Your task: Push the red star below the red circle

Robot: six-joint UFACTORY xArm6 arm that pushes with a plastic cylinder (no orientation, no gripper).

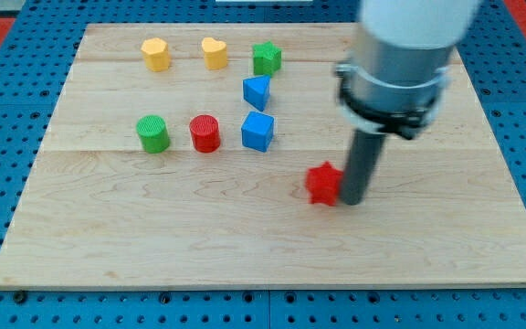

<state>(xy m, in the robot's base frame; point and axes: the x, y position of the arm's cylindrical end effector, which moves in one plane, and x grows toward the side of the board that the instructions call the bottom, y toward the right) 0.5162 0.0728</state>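
Observation:
The red star [322,184] lies on the wooden board right of centre. The red circle [205,133] stands up and to the view's left of it, well apart. My tip [352,200] is at the star's right side, touching or almost touching it. The dark rod rises from there to the grey arm body at the view's top right.
A green circle [153,134] stands left of the red circle, a blue cube [257,132] right of it. A blue triangle-like block [257,92], a green star [266,58], a yellow heart [214,53] and a yellow hexagon [155,55] lie nearer the view's top. The board's edge [272,285] runs along the bottom.

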